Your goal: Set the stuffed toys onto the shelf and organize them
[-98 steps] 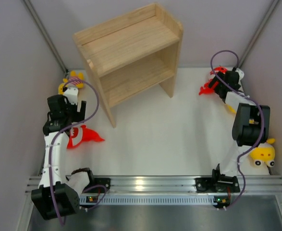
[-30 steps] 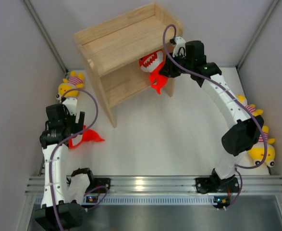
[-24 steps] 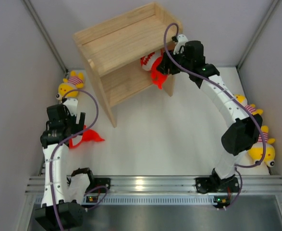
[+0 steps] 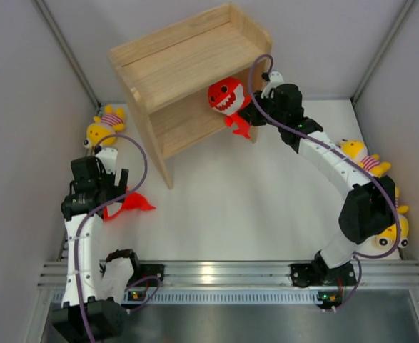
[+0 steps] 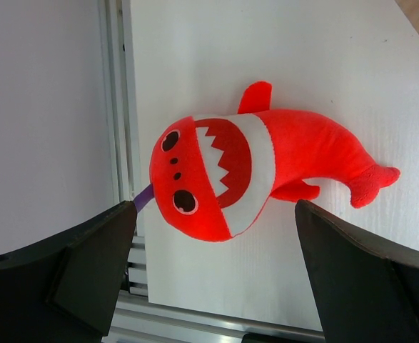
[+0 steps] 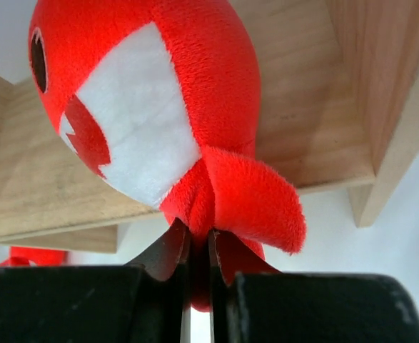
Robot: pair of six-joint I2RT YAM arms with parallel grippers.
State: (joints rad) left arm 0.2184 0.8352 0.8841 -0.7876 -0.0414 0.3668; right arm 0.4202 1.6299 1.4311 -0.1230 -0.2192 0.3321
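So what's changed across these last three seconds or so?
The right pincer took the red fish from the far right of the table and carried it to the front of the shelf's lower tier, still gripping it, face now upward. The left pincer stays open above the other red fish; the yellow toy beside the shelf hasn't moved.

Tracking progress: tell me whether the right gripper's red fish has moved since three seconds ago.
Yes: the red fish has travelled left, ending at the open lower tier of the shelf.

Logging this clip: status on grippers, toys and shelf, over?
Right gripper shut on red fish, at shelf lower-tier front. Left gripper open over second red fish on table. Nothing seen blocking that tier.
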